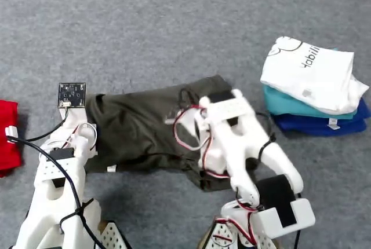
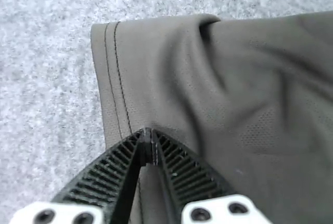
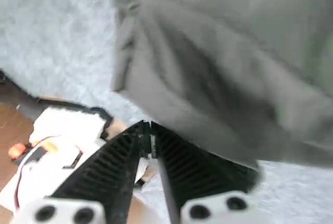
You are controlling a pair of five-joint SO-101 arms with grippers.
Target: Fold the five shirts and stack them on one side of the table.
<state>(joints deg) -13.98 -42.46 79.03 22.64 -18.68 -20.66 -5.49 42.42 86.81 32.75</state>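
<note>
A dark olive shirt (image 1: pixel 145 127) lies crumpled across the middle of the grey table. My left gripper (image 2: pixel 147 148) is shut, its tips pinching the stitched hem (image 2: pixel 112 78) at the shirt's left end; in the high view the left arm (image 1: pixel 61 165) stands at that end. My right gripper (image 3: pixel 146 133) is shut on the shirt's near edge (image 3: pixel 208 94), which hangs lifted, and the right arm (image 1: pixel 229 127) bends over the shirt's right part. A folded stack sits at the right: white shirt (image 1: pixel 310 72) on a teal one (image 1: pixel 287 105) on a blue one (image 1: pixel 324 124).
A red shirt (image 1: pixel 7 136) lies at the table's left edge, close to the left arm. The far half of the grey table (image 1: pixel 174 35) is bare carpet-like cloth. Both arm bases stand at the near edge, the right one (image 3: pixel 57 135) showing under the lifted fabric.
</note>
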